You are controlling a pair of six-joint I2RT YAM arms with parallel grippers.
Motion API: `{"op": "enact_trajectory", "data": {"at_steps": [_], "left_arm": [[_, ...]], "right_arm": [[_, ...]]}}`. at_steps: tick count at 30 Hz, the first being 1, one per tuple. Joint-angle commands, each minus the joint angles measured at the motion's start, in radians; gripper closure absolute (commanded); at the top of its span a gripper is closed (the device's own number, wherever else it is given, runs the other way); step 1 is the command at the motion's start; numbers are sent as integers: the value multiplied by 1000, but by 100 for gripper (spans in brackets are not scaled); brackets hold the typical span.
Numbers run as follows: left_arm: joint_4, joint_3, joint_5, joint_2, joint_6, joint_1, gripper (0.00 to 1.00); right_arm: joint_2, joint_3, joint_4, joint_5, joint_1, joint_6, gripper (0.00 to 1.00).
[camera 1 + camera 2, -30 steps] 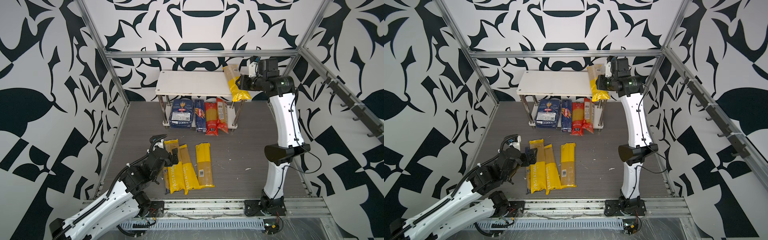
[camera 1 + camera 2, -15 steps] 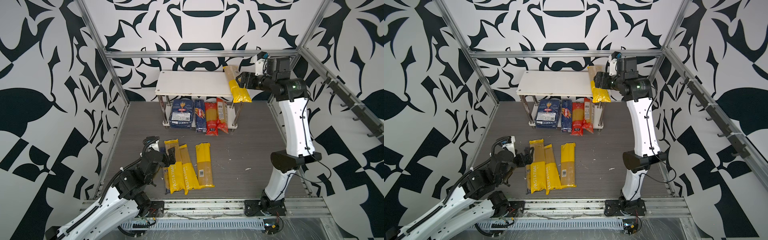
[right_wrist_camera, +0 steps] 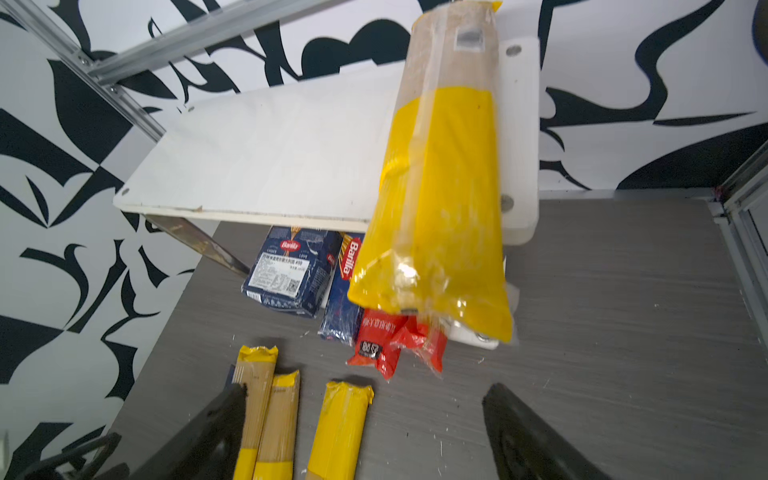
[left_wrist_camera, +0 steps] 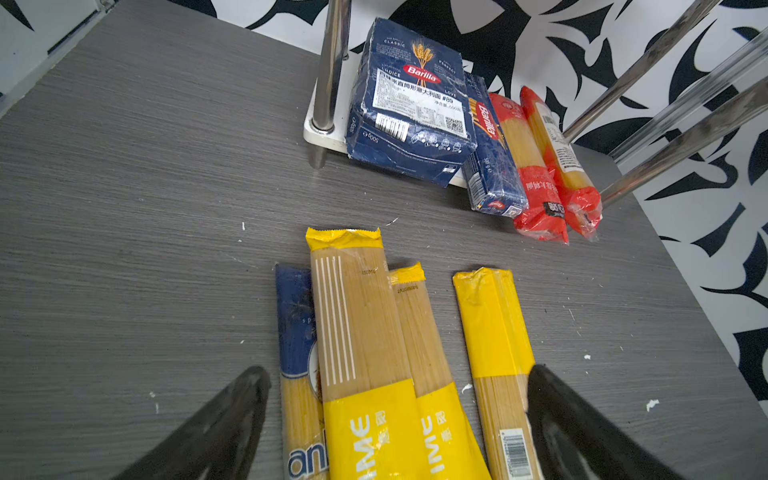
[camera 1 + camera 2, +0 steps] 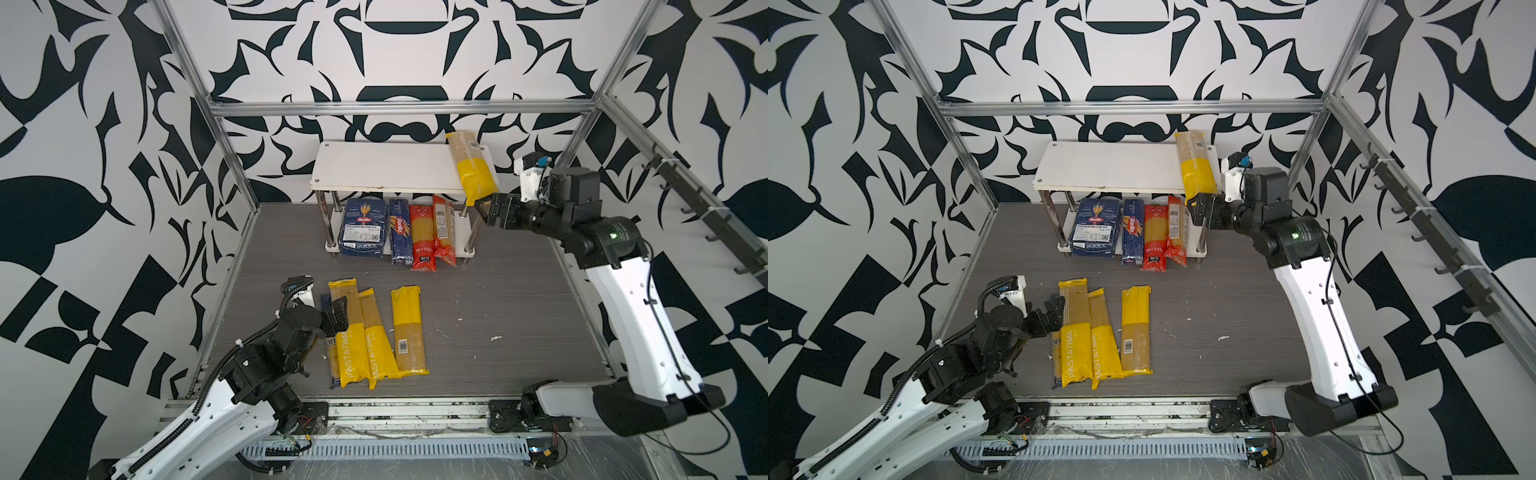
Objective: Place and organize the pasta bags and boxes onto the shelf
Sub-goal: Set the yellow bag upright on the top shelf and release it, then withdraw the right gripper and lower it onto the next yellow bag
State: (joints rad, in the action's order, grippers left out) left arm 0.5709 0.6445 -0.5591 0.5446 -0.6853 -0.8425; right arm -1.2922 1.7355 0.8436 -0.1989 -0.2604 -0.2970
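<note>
The yellow spaghetti bag (image 5: pixel 471 170) lies on the right end of the shelf's top board (image 5: pixel 386 170), poking over its front edge, so it may tip off. The right end effector (image 5: pixel 487 210) and left end effector (image 5: pixel 337 311) are open, empty

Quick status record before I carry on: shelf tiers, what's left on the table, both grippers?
top tier: one yellow bag at the right end, overhanging the front edge
lower tier: wide Barilla box, narrow Barilla box, two red bags
table: three yellow bags, ankara bag alongside
left gripper: open, over the table bags
right gripper: open, near the overhanging end, holding nothing
</note>
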Motion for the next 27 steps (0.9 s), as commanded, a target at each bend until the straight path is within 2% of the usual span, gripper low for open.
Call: {"op": "enact_trajectory", "data": {"at_steps": [1,12,18,27], "left_arm": [[16,-12,6,-6,-23,3,1],[-12,-3,35,30,-31,4,1],[-27,2,54,66,-34,4,1],[-54,-15,39,78,-42,3,1]], "right_arm": [[58,-83,-58,-11,-23,-26,8],[261,-426,-69,36,-154,-83,8],[322,-575,-59,112,-243,-117,8],[406,-825,-127,108,-340,-204,8]]}}
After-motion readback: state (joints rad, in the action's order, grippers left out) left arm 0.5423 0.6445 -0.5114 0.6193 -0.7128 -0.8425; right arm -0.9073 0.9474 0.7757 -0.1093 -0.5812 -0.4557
